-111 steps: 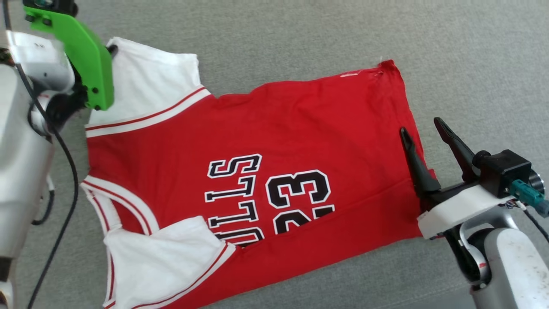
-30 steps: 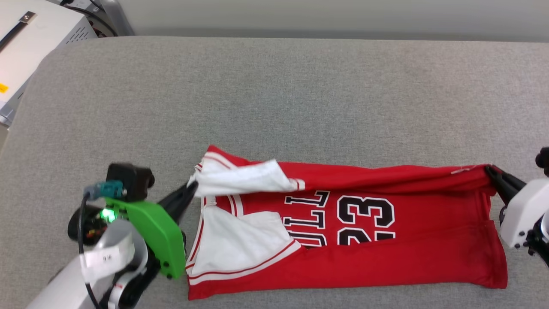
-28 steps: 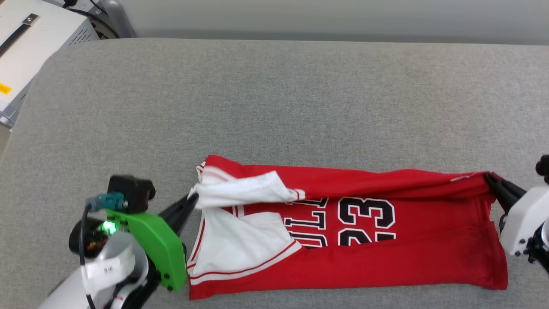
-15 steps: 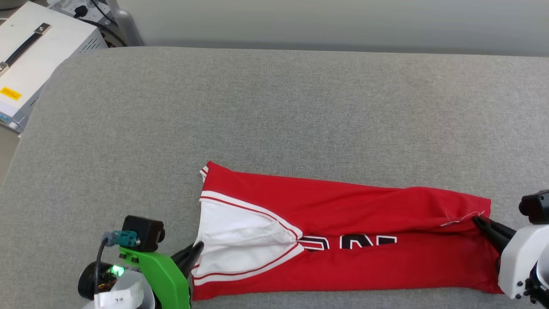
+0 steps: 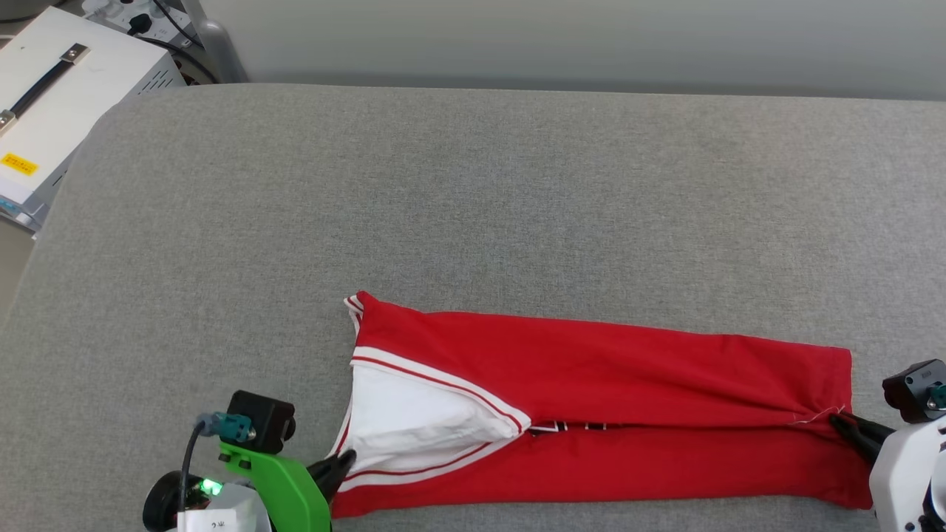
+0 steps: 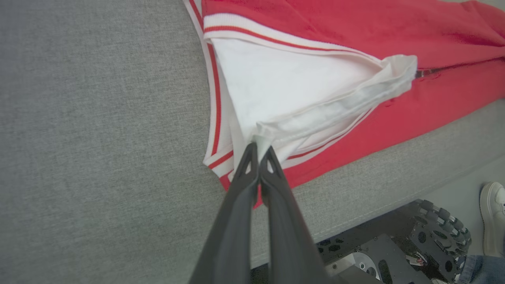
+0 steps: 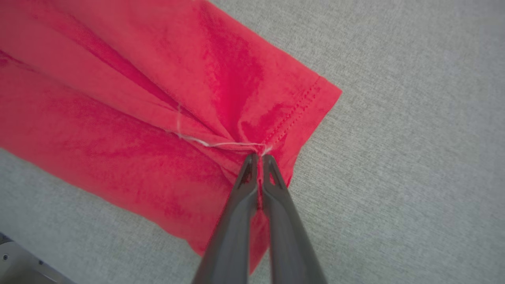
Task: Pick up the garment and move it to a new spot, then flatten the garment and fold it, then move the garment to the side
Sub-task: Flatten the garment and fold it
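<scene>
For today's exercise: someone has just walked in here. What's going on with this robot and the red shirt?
The robot is folding the garment on a grey padded surface. Its left gripper is shut on the white sleeve at the collar end, and its right gripper is shut on the hem at the other end. The far and near sides are folded in to meet at the middle, making a long narrow strip with the lettering almost covered.

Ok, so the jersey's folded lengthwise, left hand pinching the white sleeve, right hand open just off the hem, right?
Not quite: the right hand is shut on the hem of the jersey, as the right wrist view shows. The left hand does pinch the white sleeve.
</scene>
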Robot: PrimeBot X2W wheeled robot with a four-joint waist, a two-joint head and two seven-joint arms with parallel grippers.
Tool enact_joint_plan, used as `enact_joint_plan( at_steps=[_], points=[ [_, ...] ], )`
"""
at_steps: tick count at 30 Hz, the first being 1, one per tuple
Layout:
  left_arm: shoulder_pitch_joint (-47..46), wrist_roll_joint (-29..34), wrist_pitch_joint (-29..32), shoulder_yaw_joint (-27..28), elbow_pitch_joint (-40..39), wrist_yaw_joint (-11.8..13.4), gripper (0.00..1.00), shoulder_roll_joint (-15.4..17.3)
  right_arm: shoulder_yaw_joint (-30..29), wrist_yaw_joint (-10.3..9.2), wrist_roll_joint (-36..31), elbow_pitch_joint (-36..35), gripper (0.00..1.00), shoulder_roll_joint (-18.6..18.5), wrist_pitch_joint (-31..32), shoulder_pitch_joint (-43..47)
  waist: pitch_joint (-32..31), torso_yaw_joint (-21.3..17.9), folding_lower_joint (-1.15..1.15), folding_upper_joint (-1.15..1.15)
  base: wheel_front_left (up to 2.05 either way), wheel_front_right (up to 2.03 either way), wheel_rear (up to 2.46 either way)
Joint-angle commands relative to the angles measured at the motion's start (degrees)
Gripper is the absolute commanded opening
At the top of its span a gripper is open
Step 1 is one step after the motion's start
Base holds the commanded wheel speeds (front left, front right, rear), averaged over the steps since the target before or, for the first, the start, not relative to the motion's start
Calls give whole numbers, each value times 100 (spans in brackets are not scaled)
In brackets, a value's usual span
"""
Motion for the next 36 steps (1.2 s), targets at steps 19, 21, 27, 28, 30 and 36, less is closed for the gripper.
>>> enact_joint_plan(
  at_steps=[19,21,27,28,30,36],
  points=[
    [-116,311,-1548,430,317,-35,100,-464,-1235,-5,664,-506,100,413,610,112,-380,-2,0,68,0,0,0],
    [-199,559,-1958,513,400,16,100,-512,-1512,-5,519,-534,100,646,842,189,-361,2,0,68,0,0,0],
    [-337,933,-3176,743,870,4,100,-848,-2173,-5,-52,-503,100,1345,1412,452,-238,53,0,68,0,0,0],
    [-364,1040,-3306,787,960,4,100,-889,-2288,-5,-116,-492,100,1486,1475,490,-216,64,0,68,0,0,0],
    [-388,1175,-3444,943,1072,-12,100,-1025,-2460,-5,-205,-472,100,1713,1584,553,-179,83,0,68,0,0,0],
    [-259,2044,-3494,1939,759,-292,100,-1608,-2877,-5,-487,-376,100,2127,1759,670,-63,126,0,68,0,0,0]
  ],
)
